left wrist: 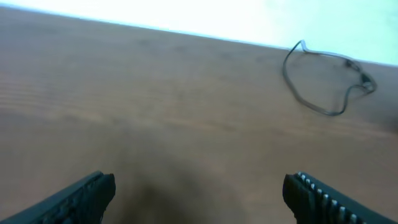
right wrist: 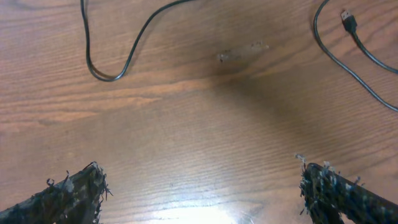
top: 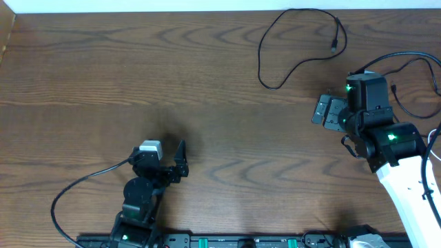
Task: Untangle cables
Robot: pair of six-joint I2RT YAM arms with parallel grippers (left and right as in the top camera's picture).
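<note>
Table of brown wood grain is carrying a thin black cable looping near its far right corner; left gripper and right gripper are gaping wide, holding nothing. Left wrist view is blurring that loop beyond ridged fingers. Right wrist view is cropping black strands, one ending in a rectangular plug, past frayed pads.
</note>
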